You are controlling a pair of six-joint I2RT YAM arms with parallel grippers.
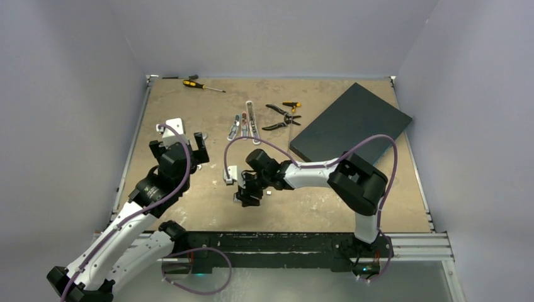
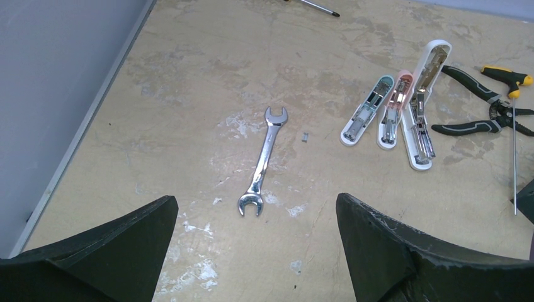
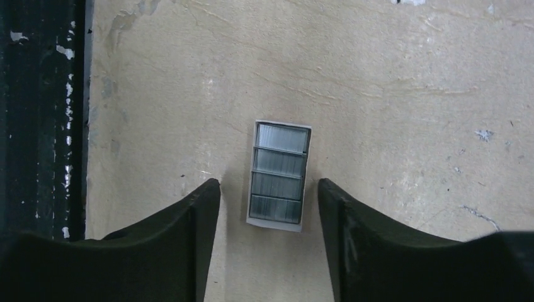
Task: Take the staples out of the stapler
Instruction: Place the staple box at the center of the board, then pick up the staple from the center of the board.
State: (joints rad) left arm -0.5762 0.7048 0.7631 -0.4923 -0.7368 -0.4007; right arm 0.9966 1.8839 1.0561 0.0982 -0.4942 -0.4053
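Observation:
Three staplers lie opened side by side on the table: a teal one (image 2: 367, 111), a pink one (image 2: 394, 108) and a longer white one (image 2: 426, 100) (image 1: 252, 121). One tiny loose bit of staples (image 2: 305, 136) lies left of them. Close to the table's near edge, a small white box (image 3: 279, 221) holds several ribbed silvery strips of staples (image 3: 278, 176). My right gripper (image 3: 269, 182) (image 1: 247, 195) is open, with a gap between the box and each fingertip. My left gripper (image 2: 256, 198) (image 1: 179, 146) hangs wide open and empty above a wrench.
A silver open-ended wrench (image 2: 264, 160) lies below the left gripper. Black-handled pliers (image 2: 485, 107) (image 1: 281, 116) and a thin rod (image 2: 514, 157) lie right of the staplers. A yellow-handled screwdriver (image 1: 201, 85) is at the back, a dark board (image 1: 352, 123) at the back right. The black rail (image 3: 41, 126) edges the table.

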